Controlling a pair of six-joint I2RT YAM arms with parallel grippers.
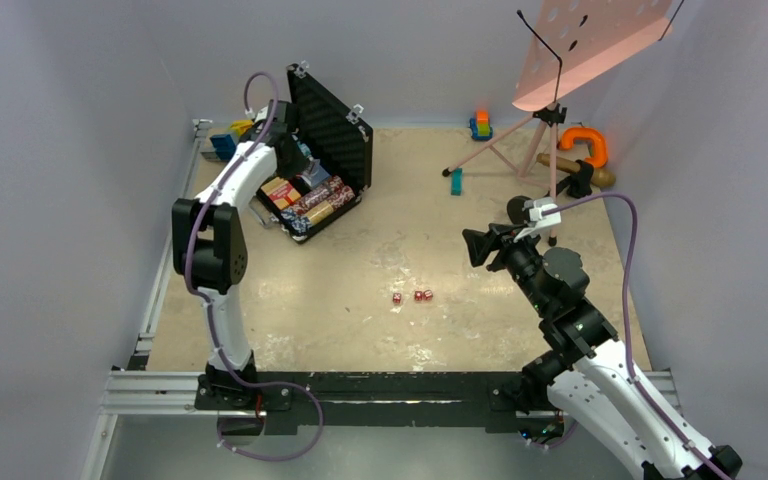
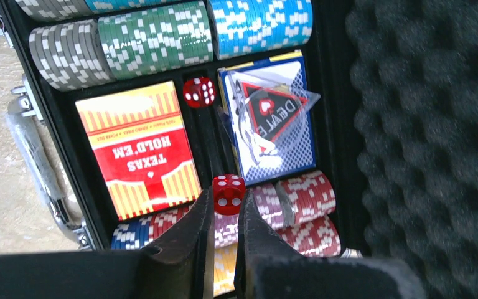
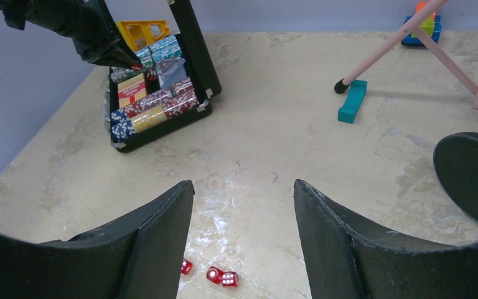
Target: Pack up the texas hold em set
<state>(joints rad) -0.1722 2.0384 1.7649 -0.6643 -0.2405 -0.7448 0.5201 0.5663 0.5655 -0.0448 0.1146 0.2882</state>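
On the bench [image 1: 290,310], a little ahead of the arm bases, three red dice [image 1: 418,296] lie loose in a short row, not yet packed. Near them, to the right, hangs the right tool [image 3: 243,187], its jaws spread wide with nothing between them. We read it as waiting its turn, pointed toward those dice so it can come down on one once the case is free.

Farther back and to the left, the black briefcase [image 1: 332,125] stands open by the bench's far-left corner, its foam-lined lid upright so the tray can be reached from above. The left arm reaches into it. There the left tool [image 2: 227,208] is nearly closed, and a red die [image 2: 229,193] sits nipped between its very tips. It hangs over the narrow slot between the Texas Hold'em card box [image 2: 138,149] and the blue deck [image 2: 274,124]. We judge that the grip at the tips is chosen so the fingers fit that slot.

Another die [image 2: 199,91] already rests at the slot's far end, beside the green chip stack [image 2: 155,37]. Chip rows fill the tray on both sides of the cards. Beyond the case, a pink music stand [image 1: 580,50] stands at the far right, apart from the set.
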